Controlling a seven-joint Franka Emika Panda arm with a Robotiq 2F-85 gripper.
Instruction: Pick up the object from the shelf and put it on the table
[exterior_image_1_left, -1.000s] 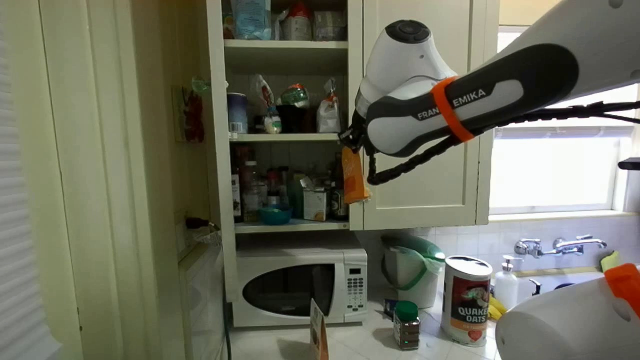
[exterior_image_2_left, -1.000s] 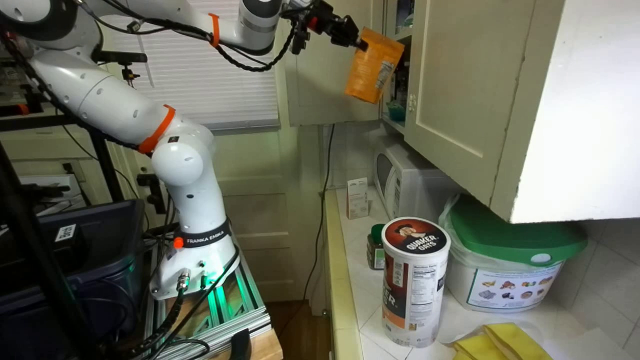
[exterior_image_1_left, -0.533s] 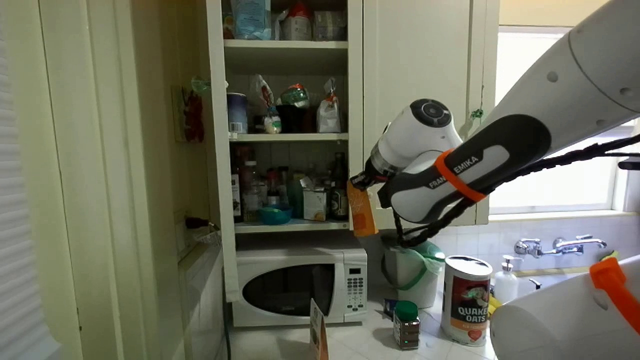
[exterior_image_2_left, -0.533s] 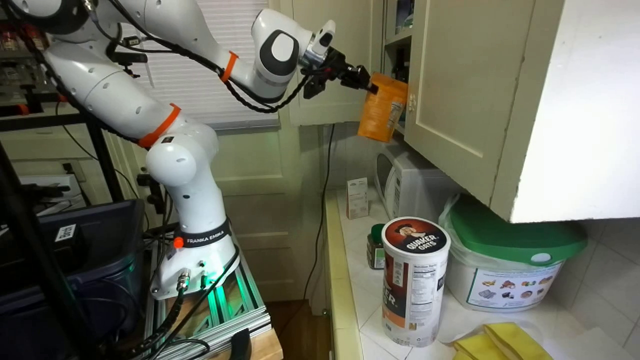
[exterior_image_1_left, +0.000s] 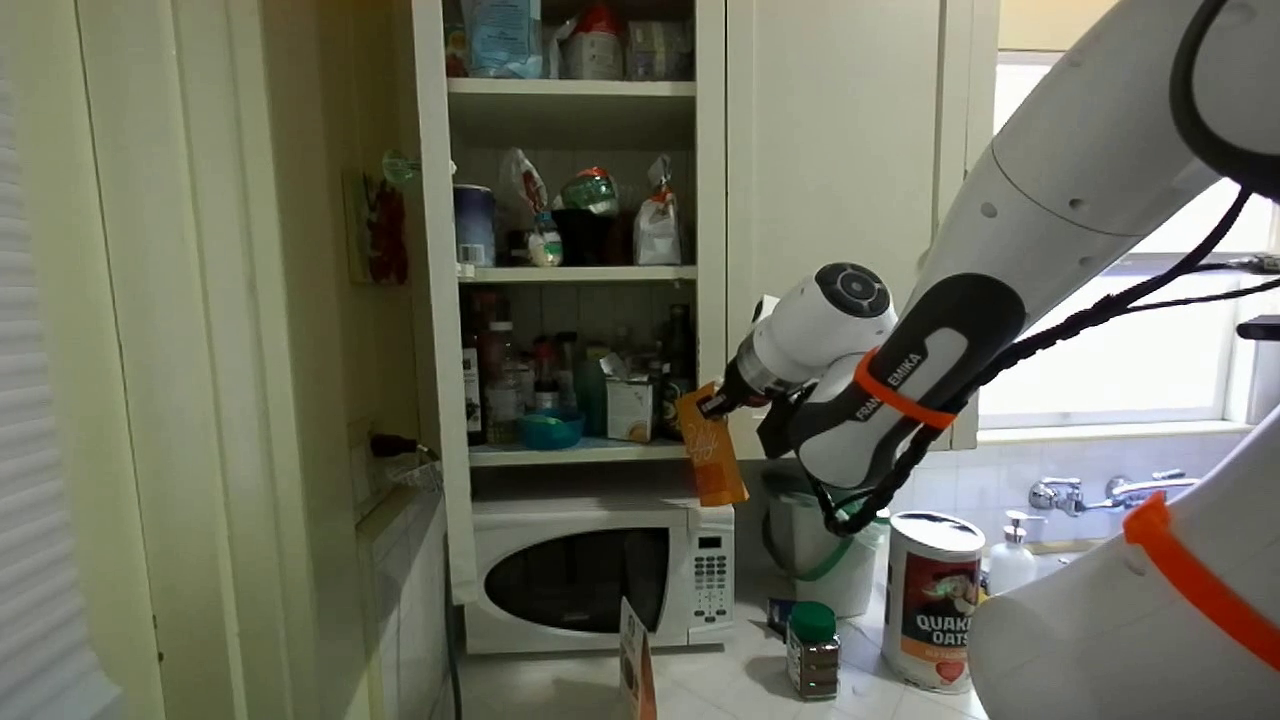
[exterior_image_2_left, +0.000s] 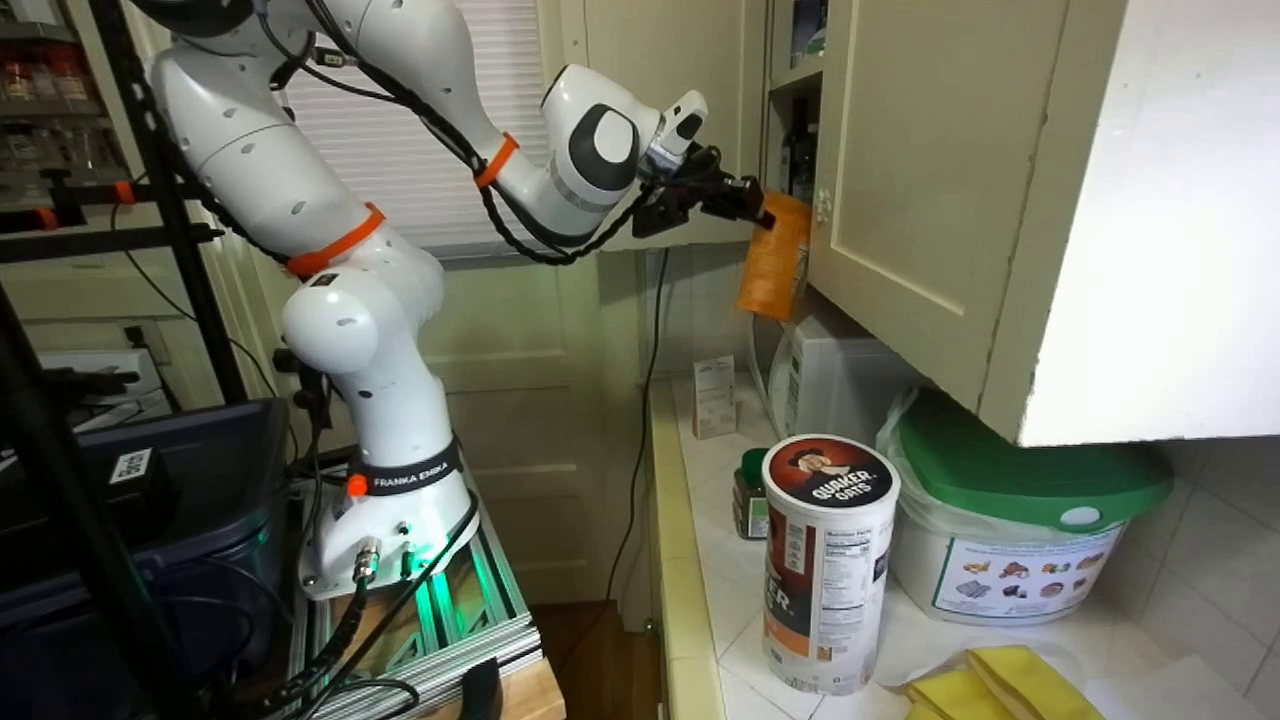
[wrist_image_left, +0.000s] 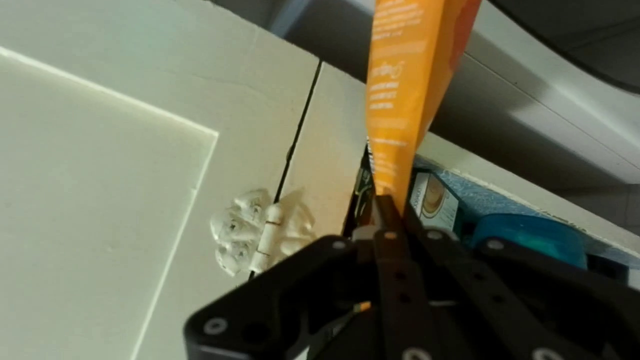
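Note:
The object, an orange packet (exterior_image_1_left: 712, 460), hangs tilted from my gripper (exterior_image_1_left: 710, 404), which is shut on its upper edge. It also shows in an exterior view (exterior_image_2_left: 774, 262) and, seen nearly edge-on, in the wrist view (wrist_image_left: 400, 85). The fingers (wrist_image_left: 392, 212) pinch it at one end. The packet is in the air, outside the cabinet, near the right end of the lowest shelf board (exterior_image_1_left: 585, 454). In an exterior view it overlaps the microwave's top right corner. The table, a white tiled countertop (exterior_image_2_left: 725, 590), lies well below it; it also shows in the exterior view (exterior_image_1_left: 745, 690).
A white microwave (exterior_image_1_left: 580, 510) stands under the shelves. A thin box (exterior_image_2_left: 715, 398), a green-lidded jar (exterior_image_1_left: 813, 655), an oats canister (exterior_image_2_left: 830, 590) and a green-lidded bin (exterior_image_2_left: 1030, 570) stand on the countertop. A closed cabinet door (exterior_image_2_left: 930, 200) is beside the packet. Yellow cloths (exterior_image_2_left: 1010, 685) lie nearer.
My gripper has moved down with the orange packet still in it, from beside the middle of the lower shelf space to about the lowest board. The packet has also turned somewhat.

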